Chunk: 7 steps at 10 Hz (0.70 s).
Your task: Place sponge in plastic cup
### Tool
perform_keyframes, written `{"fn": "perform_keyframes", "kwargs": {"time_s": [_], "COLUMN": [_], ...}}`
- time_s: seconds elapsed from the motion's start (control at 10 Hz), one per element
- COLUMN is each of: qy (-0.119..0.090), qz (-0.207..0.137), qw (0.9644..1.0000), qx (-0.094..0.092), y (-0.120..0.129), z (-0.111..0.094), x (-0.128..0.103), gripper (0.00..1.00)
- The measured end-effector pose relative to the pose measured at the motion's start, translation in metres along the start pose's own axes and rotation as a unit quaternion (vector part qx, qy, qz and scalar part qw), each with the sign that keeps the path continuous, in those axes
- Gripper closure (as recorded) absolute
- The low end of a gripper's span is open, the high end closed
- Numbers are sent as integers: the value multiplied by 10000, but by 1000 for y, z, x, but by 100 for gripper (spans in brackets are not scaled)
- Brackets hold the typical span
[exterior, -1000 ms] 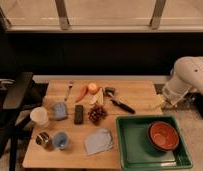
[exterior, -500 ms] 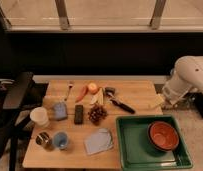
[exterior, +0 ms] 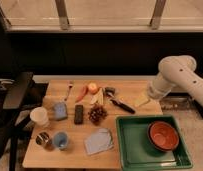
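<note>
1. the small thick light-blue sponge block [exterior: 60, 110] lies between a tall white cup [exterior: 39, 116] and a dark remote [exterior: 78, 114]. the gripper, unseen beyond the white arm [exterior: 177, 75], has its jaws wide and could knock either.
2. the short blue plastic cup [exterior: 60, 140] might tip against the shiny metal can [exterior: 43, 139].

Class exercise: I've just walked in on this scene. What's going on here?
A white robot arm hangs by the wooden table's far right corner, handling nothing; its gripper cannot be made out at the arm's low end there. The light-blue sponge lies untouched on the left, beside the dark remote. The blue plastic cup stands near the front edge, next to a metal can. The job has not started.
</note>
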Motion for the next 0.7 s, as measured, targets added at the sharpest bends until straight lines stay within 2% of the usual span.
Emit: {"fn": "perform_keyframes", "kwargs": {"time_s": [0.4, 0.6, 0.7], "qy": [-50, 6, 22], "qz": [-655, -1030, -1112], "qw": [9978, 9947, 9938], "qx": [13, 13, -23], "y": [79, 127, 140], "z": [19, 31, 33], "x": [-42, -63, -67], "gripper": [22, 22, 22]}}
